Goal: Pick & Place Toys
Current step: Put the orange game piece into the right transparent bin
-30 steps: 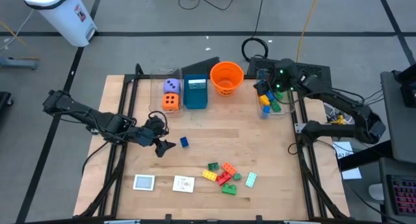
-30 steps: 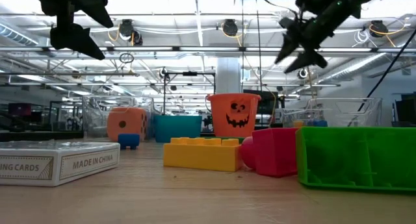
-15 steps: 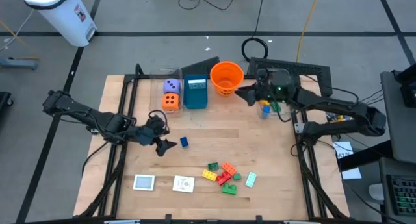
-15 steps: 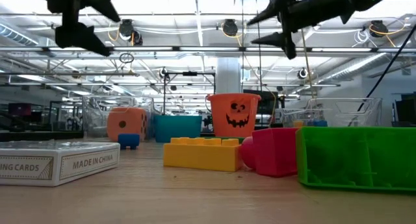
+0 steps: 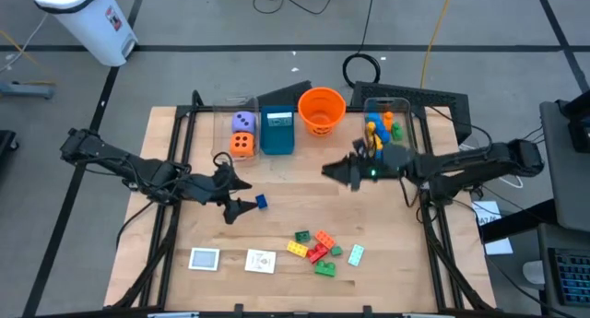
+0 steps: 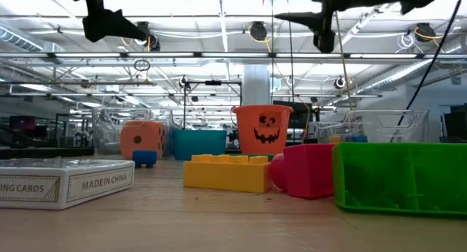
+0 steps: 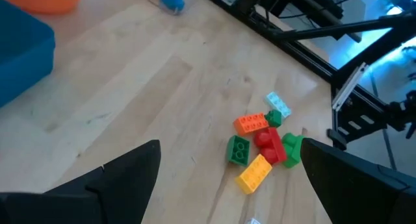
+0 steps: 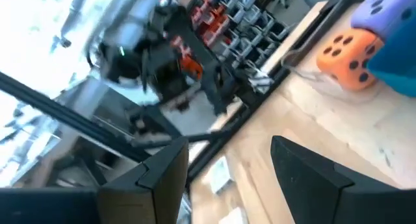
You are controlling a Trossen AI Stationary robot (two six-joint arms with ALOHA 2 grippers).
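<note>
Two dark robot arms reach over a pale wooden bench [image 5: 295, 184] with visible grain, seen from above. The left pincer [image 5: 237, 193] hovers over the bench's left half, its two fingers spread wide and holding nothing. A small blue brick [image 5: 261, 202] lies just beside its tip. The right pincer [image 5: 334, 170] hangs above the middle of the bench, toward the far edge, fingers parted and empty.

Near the bench's front edge, right of centre, sits a loose cluster of studded plastic bricks [image 5: 316, 248]: green, yellow, red, orange and one pale blue piece. The cluster lies well apart from both pincers. In the level view a yellow brick [image 6: 226, 171], a red brick [image 6: 306, 170] and a large green brick [image 6: 398, 177] sit close to the lens.

Two flat white cards [image 5: 205, 259] lie near the front left corner. A card box [image 6: 66, 181] in the level view reads "MADE IN CHINA" and "ING CARDS".

Along the far edge, an orange die [image 5: 242, 145] and a purple die [image 5: 243, 123] with dark pips sit in a clear bin. Beside them stand a teal box [image 5: 277, 130] and a round orange bucket [image 5: 321, 110] with a jack-o'-lantern face. A second clear bin [image 5: 385, 118] at the far right holds more coloured bricks.
</note>
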